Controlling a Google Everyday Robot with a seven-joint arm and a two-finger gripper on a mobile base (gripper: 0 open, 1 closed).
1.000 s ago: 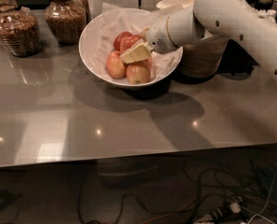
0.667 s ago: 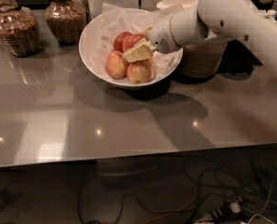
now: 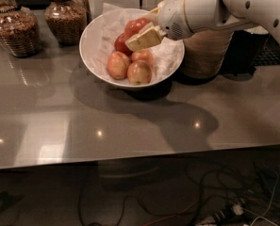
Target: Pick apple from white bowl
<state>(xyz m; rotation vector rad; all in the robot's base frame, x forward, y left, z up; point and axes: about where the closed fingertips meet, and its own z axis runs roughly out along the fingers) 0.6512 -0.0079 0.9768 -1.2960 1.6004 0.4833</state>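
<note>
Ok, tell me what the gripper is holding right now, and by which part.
The gripper, above the white bowl, looks shut on the apple, clamping it across its sides; the contact itself is partly hidden.

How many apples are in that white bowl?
5: the bright red apple at the back, by the end effector; a darker red one beside it; three paler ones in front. More may be hidden.

I am seeing warm, dim light coming from overhead, glinting off the grey table (image 3: 59, 126) and throwing the broad soft shadow of the arm (image 3: 215, 6) before the white bowl (image 3: 94, 41), over which the gripper (image 3: 140, 32) is hanging, with the space beneath going almost black, cables perhaps.
</note>
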